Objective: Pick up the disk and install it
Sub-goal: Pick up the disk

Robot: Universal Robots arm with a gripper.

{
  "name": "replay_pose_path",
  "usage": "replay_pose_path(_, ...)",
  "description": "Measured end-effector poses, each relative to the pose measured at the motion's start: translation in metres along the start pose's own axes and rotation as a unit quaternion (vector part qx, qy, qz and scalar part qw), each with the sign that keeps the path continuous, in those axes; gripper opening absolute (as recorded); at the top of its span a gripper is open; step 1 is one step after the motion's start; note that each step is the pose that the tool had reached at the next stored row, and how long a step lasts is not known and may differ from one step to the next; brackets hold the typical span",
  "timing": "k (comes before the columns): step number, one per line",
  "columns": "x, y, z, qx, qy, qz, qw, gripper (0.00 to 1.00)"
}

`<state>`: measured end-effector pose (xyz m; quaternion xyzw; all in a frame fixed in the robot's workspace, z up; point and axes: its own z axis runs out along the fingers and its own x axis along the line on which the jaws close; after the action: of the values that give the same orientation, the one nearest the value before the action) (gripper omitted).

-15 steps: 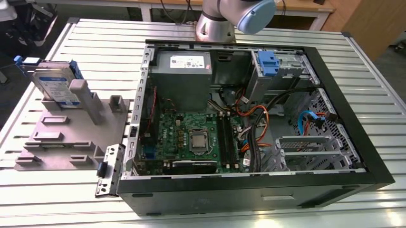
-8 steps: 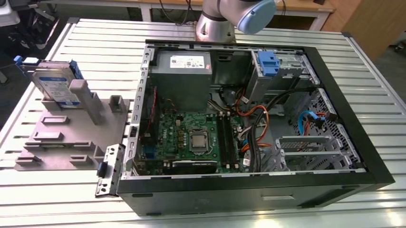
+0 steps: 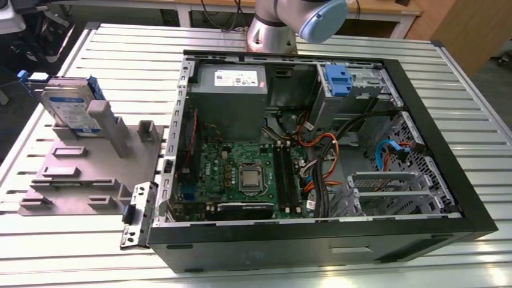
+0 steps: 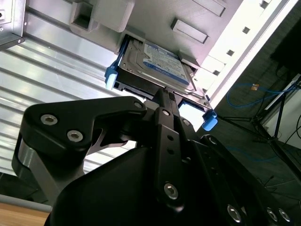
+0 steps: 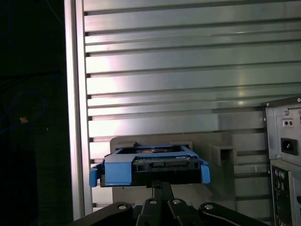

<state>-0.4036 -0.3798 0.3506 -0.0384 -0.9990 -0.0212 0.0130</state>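
Gripper (image 4: pixel 168 94) clenched, empty, short of disk (image 4: pixel 155 63) | disk upright in grey holder (image 3: pixel 88 174) | step: approach for pickup | need: likely parting to straddle it

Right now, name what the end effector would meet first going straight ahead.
The end effector would likely meet the disk in its blue carrier first; the gap between them is unclear.
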Motion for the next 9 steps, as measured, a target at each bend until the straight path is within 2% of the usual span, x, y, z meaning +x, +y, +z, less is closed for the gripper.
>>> replay_pose_path(5, 0.0003, 0.0000, 0.0002, -0.0001, -0.0001, -0.001, 1.00000, 0.11)
replay_pose_path(9, 0.0003, 0.0000, 0.0002, 0.0008, 0.0012, -0.030, 0.99955, 0.11)
